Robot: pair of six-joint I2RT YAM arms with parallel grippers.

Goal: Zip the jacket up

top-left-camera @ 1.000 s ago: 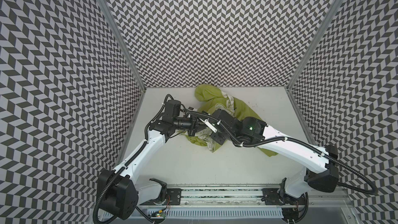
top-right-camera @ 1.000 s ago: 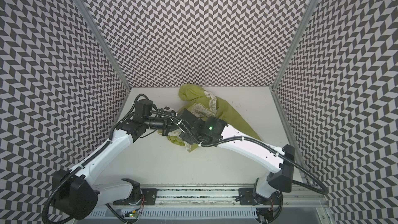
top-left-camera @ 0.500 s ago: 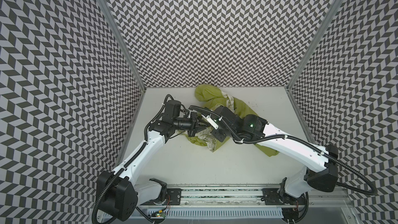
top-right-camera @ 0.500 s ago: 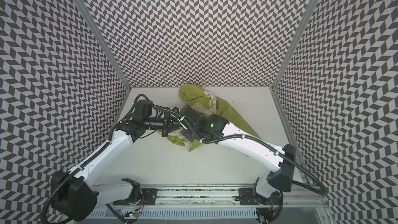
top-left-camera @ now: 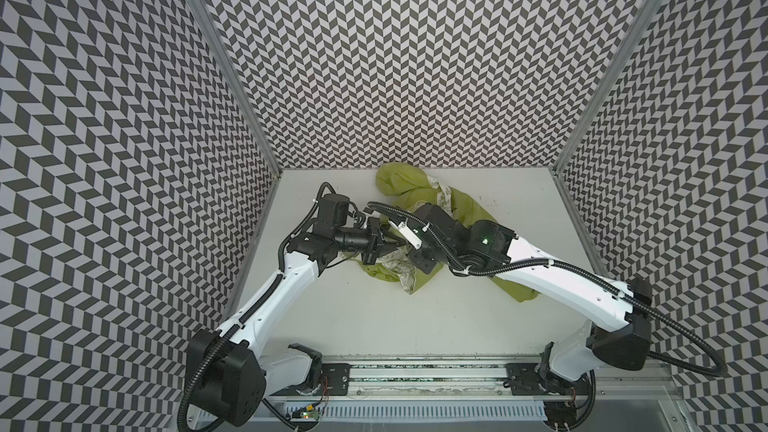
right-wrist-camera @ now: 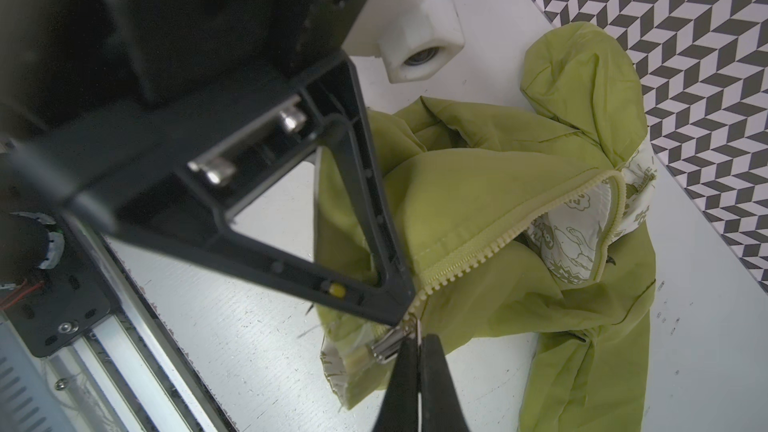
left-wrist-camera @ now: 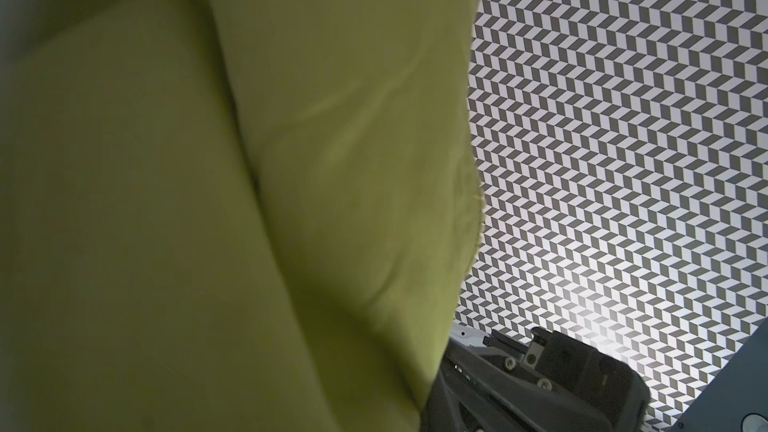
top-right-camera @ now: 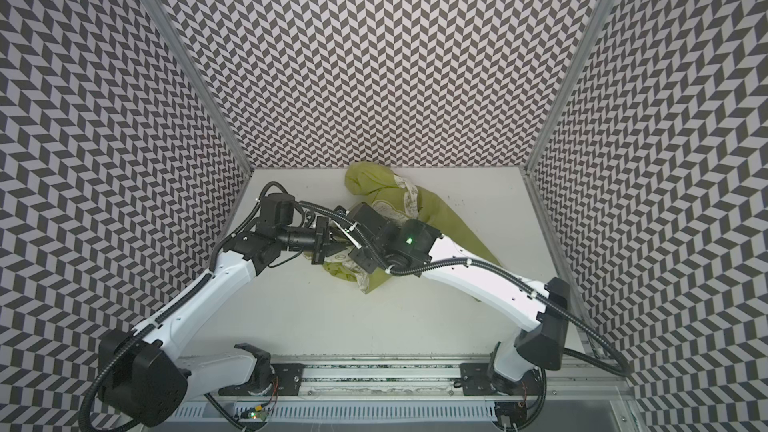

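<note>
The lime-green jacket [top-left-camera: 465,209] lies crumpled at the back middle of the table, its white patterned lining [right-wrist-camera: 577,238] showing at the collar. The pale zipper [right-wrist-camera: 498,243] is joined near the hem and gapes toward the collar. My right gripper [right-wrist-camera: 419,351] is shut on the thin metal pull of the zipper slider [right-wrist-camera: 386,344]. My left gripper [right-wrist-camera: 401,313] is pinched shut on the jacket fabric right beside the slider, at the zipper's lower end. In both top views the two grippers meet over the hem [top-left-camera: 399,248] [top-right-camera: 338,246]. In the left wrist view green fabric [left-wrist-camera: 249,201] hides my left jaws.
Patterned walls [top-left-camera: 415,56] close in the white table [top-left-camera: 374,326] on three sides. One sleeve [top-left-camera: 515,288] trails toward the front right under my right arm [top-left-camera: 561,284]. The arm rail [top-left-camera: 415,376] runs along the front edge.
My right gripper has moved slightly toward the back of the table with the zipper pull in it. The left arm has stayed nearly still on the hem.
</note>
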